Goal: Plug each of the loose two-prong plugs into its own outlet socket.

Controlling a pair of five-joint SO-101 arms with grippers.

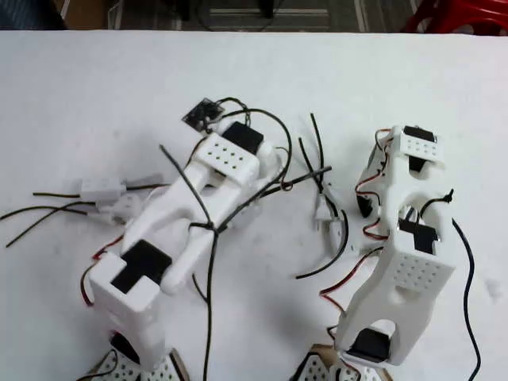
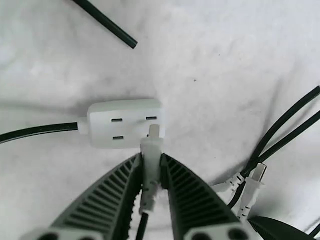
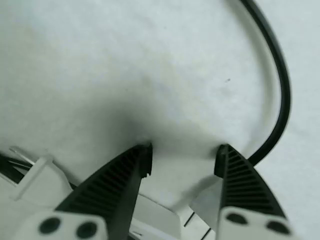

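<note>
My left gripper (image 2: pixel 151 165) is shut on a white two-prong plug (image 2: pixel 150 150). The plug's prong end meets the face of the white outlet block (image 2: pixel 122 122) at one corner socket; how deep it sits I cannot tell. Two more white plugs (image 2: pixel 250 189) on black cords lie beside the gripper, apart from the block. In the high view the left arm (image 1: pixel 182 210) reaches to the table's middle, and loose plugs (image 1: pixel 327 216) lie between the arms. My right gripper (image 3: pixel 183 156) is open just above bare tabletop, holding nothing.
A black cord (image 3: pixel 277 85) curves past the right gripper. Another white block with cords (image 1: pixel 101 189) lies at the left of the table (image 1: pixel 95 87). Black cords (image 1: pixel 230 210) cross over the left arm. The right arm (image 1: pixel 405 262) stands folded at the right.
</note>
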